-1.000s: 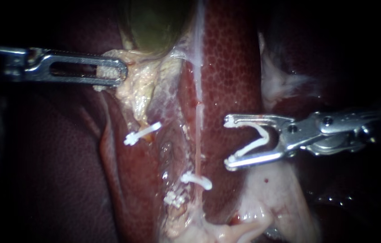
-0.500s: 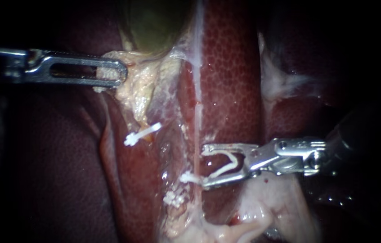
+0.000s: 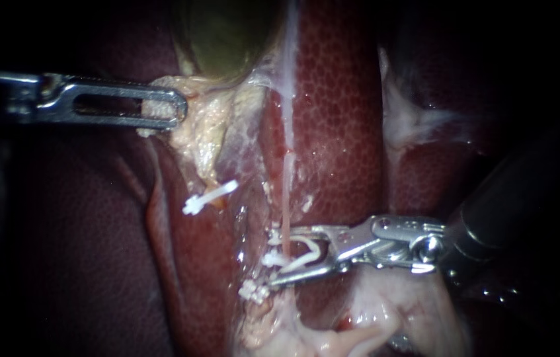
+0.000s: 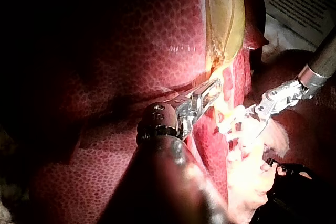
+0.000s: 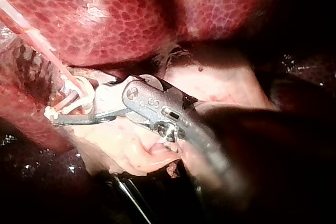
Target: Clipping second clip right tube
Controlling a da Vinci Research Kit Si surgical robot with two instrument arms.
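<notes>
Field: mottled dark red liver (image 3: pixel 339 119) fills the endoscope view, with the olive-green gallbladder (image 3: pixel 227 33) at 12 o'clock. The left instrument (image 3: pixel 170 109), a slotted steel grasper entering from 9 o'clock, has its jaws closed on pale yellow fatty tissue (image 3: pixel 203 125) below the gallbladder and holds it toward 10 o'clock. The right instrument (image 3: pixel 273 256), a steel applier entering from between 2 and 3 o'clock, has its jaws at a moderate gap, carrying a white open clip (image 3: pixel 309 254). The thin pink right tube (image 3: pixel 286 198) runs 12 to 6 just right of centre and passes between those jaws near 6 o'clock. A white closed clip (image 3: pixel 270 260) sits on the tube, touching or just beside the jaw tips. Another white clip (image 3: pixel 210 196) lies toward 9 o'clock on separate tissue. Risks, as I judge them: closing onto the seated clip, fouling or dislodging it; the tube only partly enclosed; pushing on could tear the taut tube.
</notes>
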